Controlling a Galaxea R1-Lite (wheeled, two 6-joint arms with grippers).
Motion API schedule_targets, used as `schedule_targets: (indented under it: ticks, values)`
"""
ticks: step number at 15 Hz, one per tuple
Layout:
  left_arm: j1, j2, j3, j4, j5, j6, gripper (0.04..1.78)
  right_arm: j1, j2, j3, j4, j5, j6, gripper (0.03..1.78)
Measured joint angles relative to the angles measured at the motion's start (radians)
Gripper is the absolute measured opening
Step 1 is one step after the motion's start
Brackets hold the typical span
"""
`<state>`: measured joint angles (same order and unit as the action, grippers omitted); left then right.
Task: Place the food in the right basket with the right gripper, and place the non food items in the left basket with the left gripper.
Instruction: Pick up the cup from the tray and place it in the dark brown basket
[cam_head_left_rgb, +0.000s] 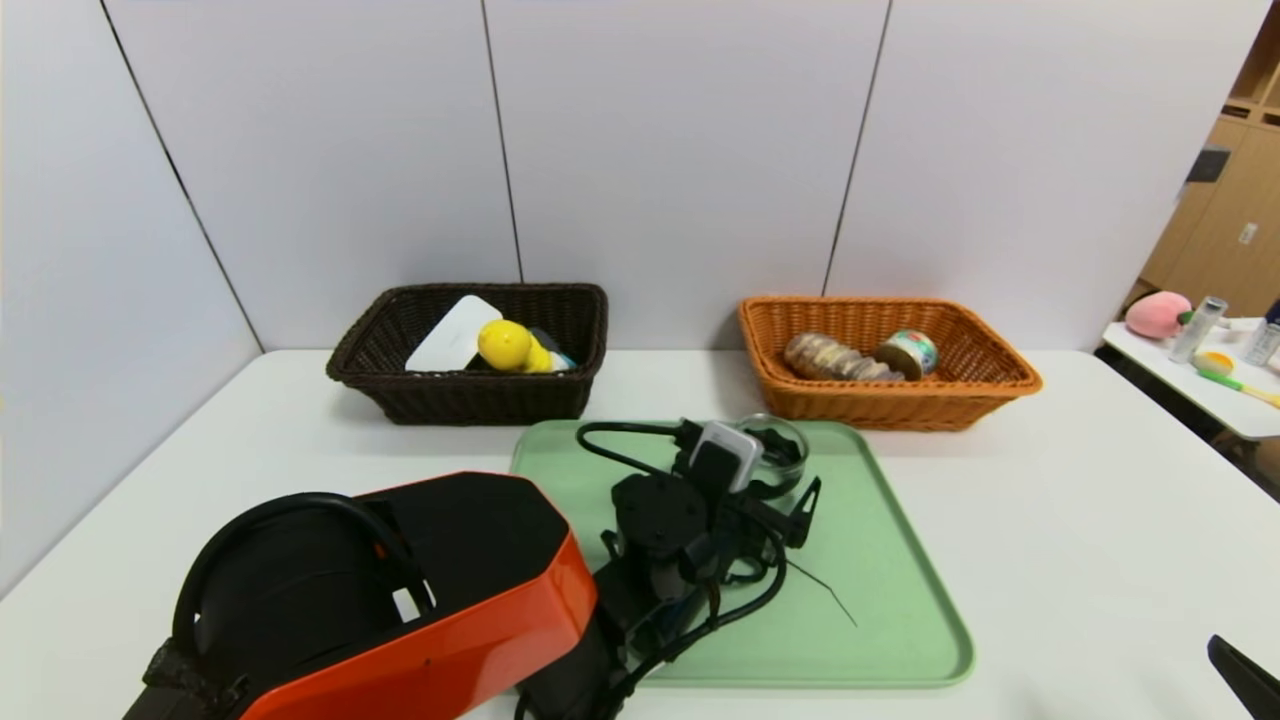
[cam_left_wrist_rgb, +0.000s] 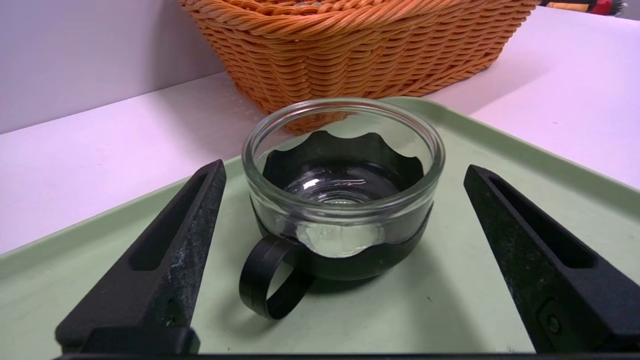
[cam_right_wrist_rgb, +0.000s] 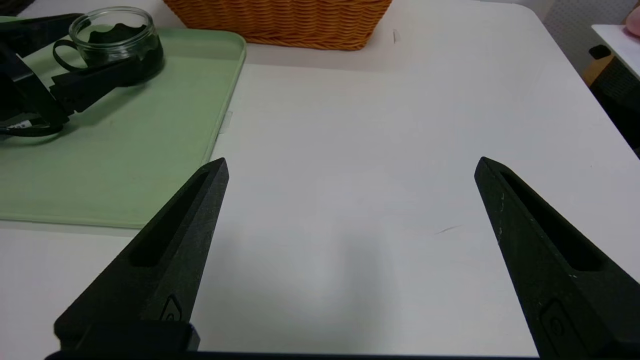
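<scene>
Where the left claw (cam_left_wrist_rgb: 342, 170) stands apart around it, untouched, the cup (cam_left_wrist_rgb: 342, 190), clear glass in a black handled holder, is half hidden on the tray (cam_head_left_rgb: 900, 600); right claw (cam_right_wrist_rgb: 350, 167) apart over the surface (cam_right_wrist_rgb: 375, 125).

Orange-black arm shell (cam_head_left_rgb: 450, 600), blk cables, tapered slotted blk fingers (cam_left_wrist_rgb: 165, 260).

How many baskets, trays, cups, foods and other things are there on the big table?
Baskets: 2, dark brown basket and orange basket
Trays: 1, green tray
Cups: 1, glass cup
Foods: 2, bread roll and tin
Other things: 2, yellow duck toy and white box
Total: 8
</scene>
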<state>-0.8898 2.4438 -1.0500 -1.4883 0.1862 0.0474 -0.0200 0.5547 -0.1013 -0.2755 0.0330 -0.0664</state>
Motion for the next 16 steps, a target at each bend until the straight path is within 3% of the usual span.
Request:
schedule_targets:
  ticks: [16]
  values:
    - [0.022, 0.049, -0.061, 0.021, -0.032, 0.0, 1.63, 0.0, -0.001, 0.003, 0.001, 0.0, 0.001, 1.7]
